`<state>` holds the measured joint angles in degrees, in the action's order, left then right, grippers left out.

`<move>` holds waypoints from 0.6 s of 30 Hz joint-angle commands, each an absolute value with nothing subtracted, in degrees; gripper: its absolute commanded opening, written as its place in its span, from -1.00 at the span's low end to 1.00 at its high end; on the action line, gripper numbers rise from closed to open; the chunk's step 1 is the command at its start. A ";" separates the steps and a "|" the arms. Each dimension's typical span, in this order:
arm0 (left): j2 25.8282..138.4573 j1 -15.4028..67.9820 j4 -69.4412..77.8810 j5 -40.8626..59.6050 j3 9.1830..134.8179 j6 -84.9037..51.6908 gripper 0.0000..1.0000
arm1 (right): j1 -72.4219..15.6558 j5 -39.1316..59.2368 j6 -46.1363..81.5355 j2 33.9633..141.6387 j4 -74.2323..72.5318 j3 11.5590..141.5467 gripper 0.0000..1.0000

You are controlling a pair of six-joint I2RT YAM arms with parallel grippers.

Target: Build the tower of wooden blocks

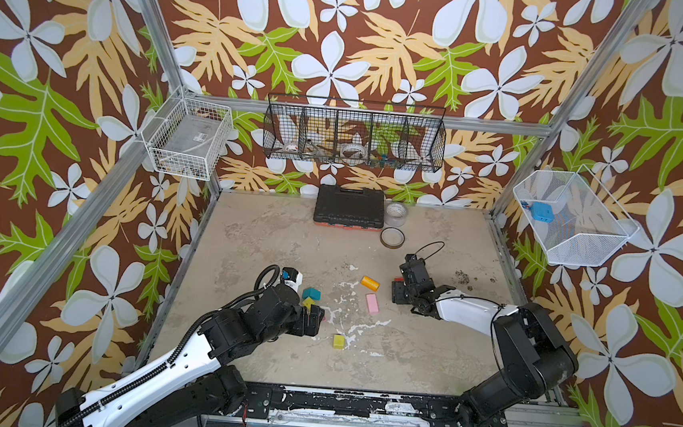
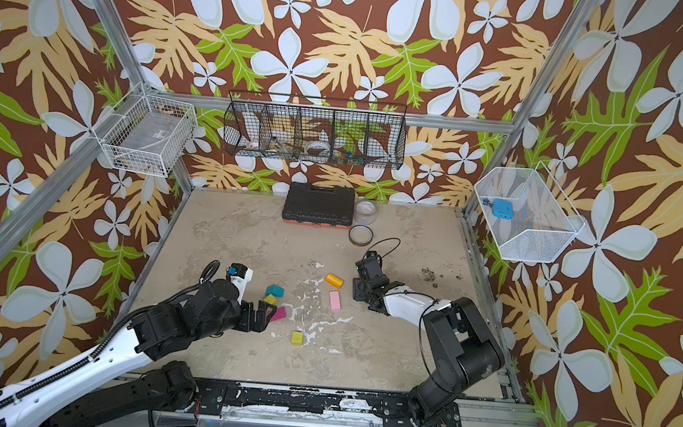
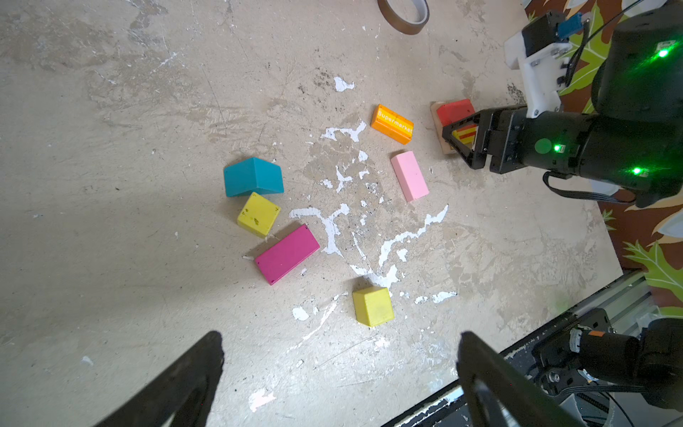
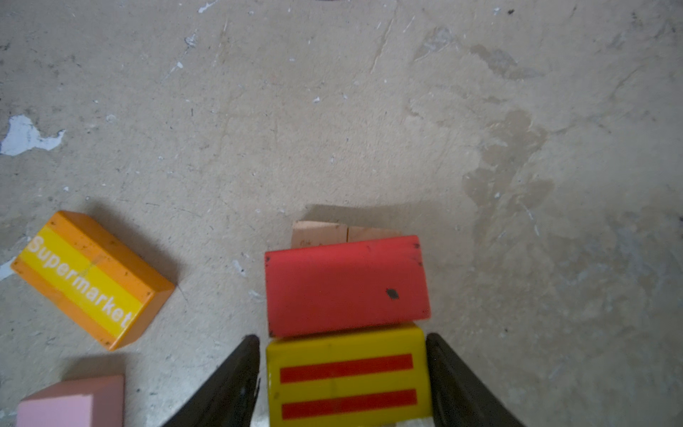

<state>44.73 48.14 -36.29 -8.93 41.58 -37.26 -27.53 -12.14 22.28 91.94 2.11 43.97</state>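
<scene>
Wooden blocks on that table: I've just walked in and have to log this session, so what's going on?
The right gripper straddles a yellow block with red stripes set against a red block on plain tan planks; whether it grips is unclear. Loose on the table lie a teal roof-shaped block, a magenta block, a pink block, an orange block and two yellow-green cubes. The left gripper hangs open above them.
</scene>
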 commanded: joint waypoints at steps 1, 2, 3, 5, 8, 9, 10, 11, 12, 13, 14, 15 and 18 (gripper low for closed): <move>44.74 48.09 -35.47 -8.96 41.53 -37.18 1.00 | -27.62 -11.04 21.73 89.77 0.43 42.61 0.50; 44.71 48.08 -35.48 -8.96 41.48 -37.19 1.00 | -27.60 -10.86 21.72 88.77 -0.06 41.86 0.53; 44.73 48.11 -35.50 -8.96 41.48 -37.18 1.00 | -27.65 -10.77 21.63 87.87 -0.54 41.21 0.56; 44.71 48.09 -35.50 -8.96 41.48 -37.18 1.00 | -27.65 -10.54 21.67 86.31 -1.37 40.08 0.62; 44.74 48.10 -35.50 -8.88 41.50 -37.22 1.00 | -27.61 -10.63 22.02 85.58 -1.58 39.31 0.66; 44.74 48.10 -35.49 -8.90 41.46 -37.18 1.00 | -27.64 -10.63 22.13 85.67 -1.50 39.33 0.66; 44.74 48.09 -35.49 -8.88 41.49 -37.18 1.00 | -27.60 -10.63 22.21 85.86 -1.28 39.42 0.66; 44.74 48.11 -35.51 -8.88 41.48 -37.18 1.00 | -27.60 -10.63 22.35 86.03 -1.23 39.48 0.65; 44.70 48.15 -35.50 -8.88 41.48 -37.22 1.00 | -27.62 -10.72 22.42 86.24 -1.07 39.55 0.65; 44.65 48.13 -35.50 -8.88 41.45 -37.18 1.00 | -27.60 -10.81 22.41 86.24 -0.97 39.55 0.65; 44.65 48.12 -35.50 -8.88 41.46 -37.18 1.00 | -27.60 -10.74 22.46 86.31 -0.97 39.56 0.65; 44.65 48.09 -35.50 -8.88 41.52 -37.18 1.00 | -27.60 -10.64 22.47 86.31 -0.97 39.56 0.65; 44.65 48.09 -35.46 -8.88 41.47 -37.18 1.00 | -27.60 -10.60 22.50 86.75 -0.89 39.81 0.66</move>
